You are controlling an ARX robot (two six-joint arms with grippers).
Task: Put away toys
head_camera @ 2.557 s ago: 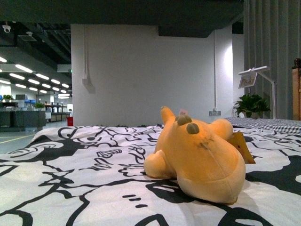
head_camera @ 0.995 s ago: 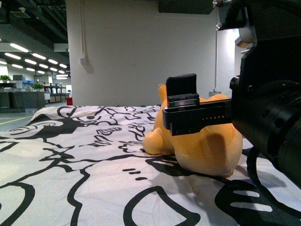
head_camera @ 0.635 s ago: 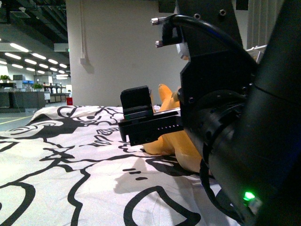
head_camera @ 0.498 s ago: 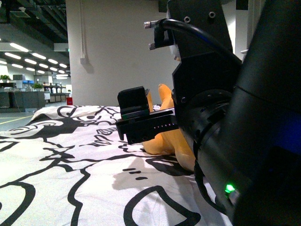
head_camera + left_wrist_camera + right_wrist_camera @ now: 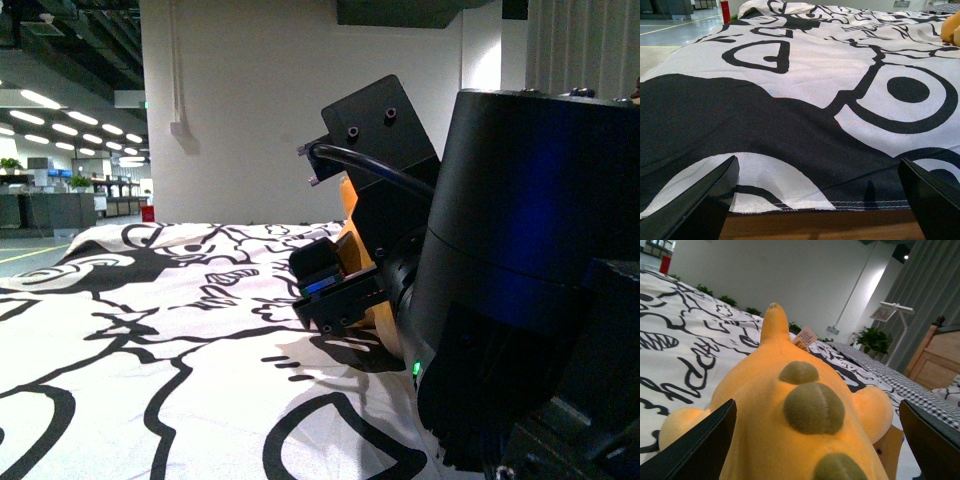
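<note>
The toy, an orange-yellow plush animal (image 5: pixel 790 405) with olive spots along its back, lies on the bed. The right wrist view shows it from very close. My right gripper (image 5: pixel 816 402) is open, with one finger on each side of the plush body, and nothing is clamped. In the front view the black right arm hides most of the plush (image 5: pixel 352 250). One dark finger (image 5: pixel 318 280) sits low by its left flank. My left gripper (image 5: pixel 817 165) is open over the sheet's hem and holds nothing. A sliver of the plush (image 5: pixel 952 27) shows far off in that view.
A black-and-white patterned bedspread (image 5: pixel 150 330) covers the bed. Its hem lies over a wooden edge (image 5: pixel 815 227). A paper tag (image 5: pixel 804 337) sticks up from the plush. Behind it are a checked cloth (image 5: pixel 900 382), a wooden headboard (image 5: pixel 935 360), a potted plant (image 5: pixel 872 340) and a lamp (image 5: pixel 892 310).
My right arm has swung in from the right and dropped lower. It now fills the right half of the front view, with its fingers down beside the plush, which has stayed in place.
</note>
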